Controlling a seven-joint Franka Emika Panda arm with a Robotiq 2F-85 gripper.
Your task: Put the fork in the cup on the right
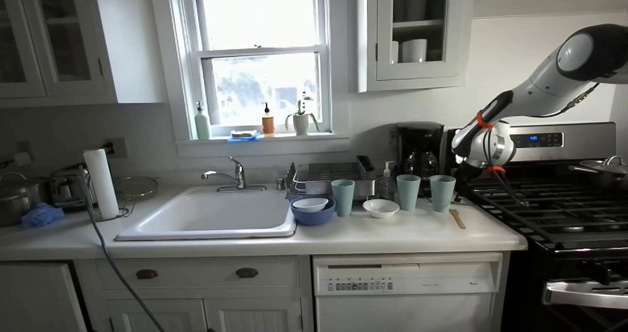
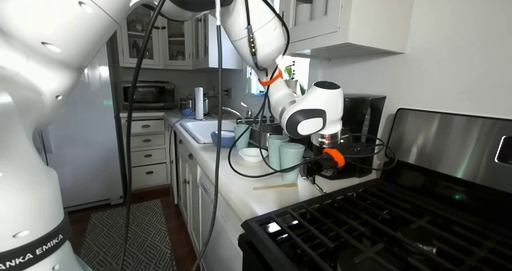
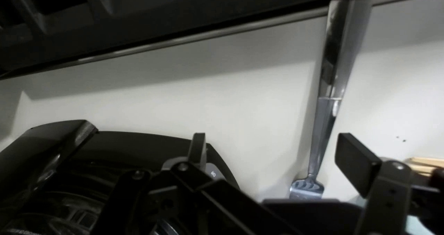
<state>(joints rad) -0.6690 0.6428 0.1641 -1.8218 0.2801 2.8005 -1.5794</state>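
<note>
Three pale teal cups stand on the counter. The cup on the right [image 1: 442, 193] is beside my gripper in both exterior views [image 2: 291, 163]; a sliver shows in the wrist view [image 3: 415, 225]. A metal utensil [image 3: 324, 131] lies on the counter between my jaws in the wrist view, nearer the right finger. Its slotted or tined head is mostly hidden by the gripper. A wooden utensil [image 1: 457, 218] lies in front of the cup, its end forked-looking in the wrist view [image 3: 424, 162]. My gripper [image 3: 275, 155] is wide open and empty, low by the coffee maker [image 2: 314, 169].
The black coffee maker [image 1: 418, 148] stands behind the cups, close to the left finger in the wrist view [image 3: 138, 151]. The stove [image 1: 554, 190] borders the counter. The other cups [image 1: 408, 192] [image 1: 343, 197], a white bowl [image 1: 381, 208] and cables hanging from the arm are nearby.
</note>
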